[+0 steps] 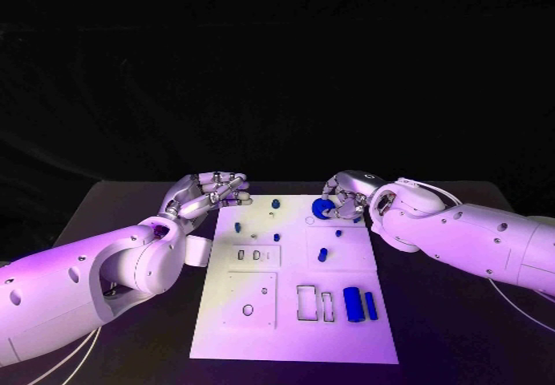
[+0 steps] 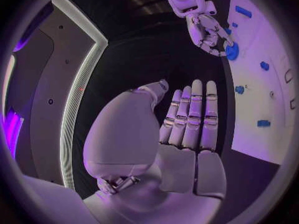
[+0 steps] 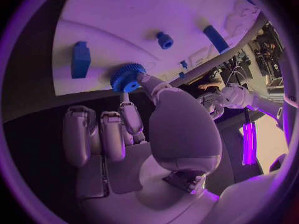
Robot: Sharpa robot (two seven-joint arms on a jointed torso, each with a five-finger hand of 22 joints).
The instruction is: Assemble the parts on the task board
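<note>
On the black table [image 1: 463, 337], backed by darkness at 12 o'clock, the white board [image 1: 295, 337] is laid at centre, with slots cut into it and blue parts scattered over it, two blue bars [image 1: 360, 305] lying flat at its 4 o'clock corner; no writing can be read. At the board's 1 o'clock edge a blue gear [image 1: 322, 208] is pinched by the right hand [image 1: 345, 197]. The left hand [image 1: 208, 195] is held at the board's 11 o'clock corner, empty, its fingers straight and pressed together side by side.
</note>
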